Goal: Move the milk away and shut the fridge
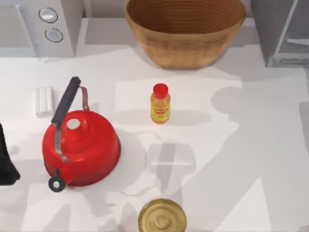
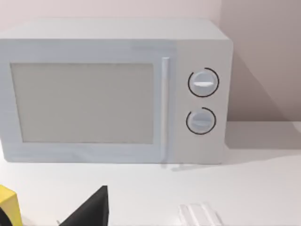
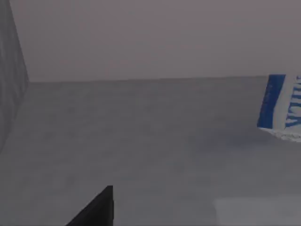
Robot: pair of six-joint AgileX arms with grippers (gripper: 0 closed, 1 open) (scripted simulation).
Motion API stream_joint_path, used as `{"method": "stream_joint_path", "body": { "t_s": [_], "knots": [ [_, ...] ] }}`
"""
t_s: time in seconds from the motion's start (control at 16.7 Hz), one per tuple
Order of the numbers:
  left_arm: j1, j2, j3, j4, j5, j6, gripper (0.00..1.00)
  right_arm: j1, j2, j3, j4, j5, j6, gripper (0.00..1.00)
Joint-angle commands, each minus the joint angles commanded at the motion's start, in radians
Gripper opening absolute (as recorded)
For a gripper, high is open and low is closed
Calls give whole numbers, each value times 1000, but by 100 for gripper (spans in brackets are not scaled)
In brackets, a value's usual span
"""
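Left arm (image 1: 7,162) parked at table's left edge; jaw state impossible to tell. Milk (image 3: 281,109) lying tipped inside fridge (image 1: 282,31) at far right; right jaws likewise unclear.

From above, I see a red kettle (image 1: 81,150) at the table's left, an orange juice bottle (image 1: 160,104) upright near centre, a wicker basket (image 1: 186,30) behind it, the knobbed appliance (image 1: 46,26) far left, the grey fridge (image 1: 282,31) far right.
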Motion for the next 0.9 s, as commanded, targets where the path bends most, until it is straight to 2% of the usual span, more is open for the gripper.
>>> {"method": "stream_joint_path", "body": {
  "t_s": [0.18,0.42,0.66,0.9],
  "knots": [
    [0,0,0,0,0,0,100,5,-62,-42,-20,2,0,100],
    [0,0,0,0,0,0,100,22,-292,-186,-88,7,1,100],
    [0,0,0,0,0,0,100,47,-685,-404,-191,16,3,100],
    [0,0,0,0,0,0,100,77,-1208,-666,-314,26,5,100]
  ]
}}
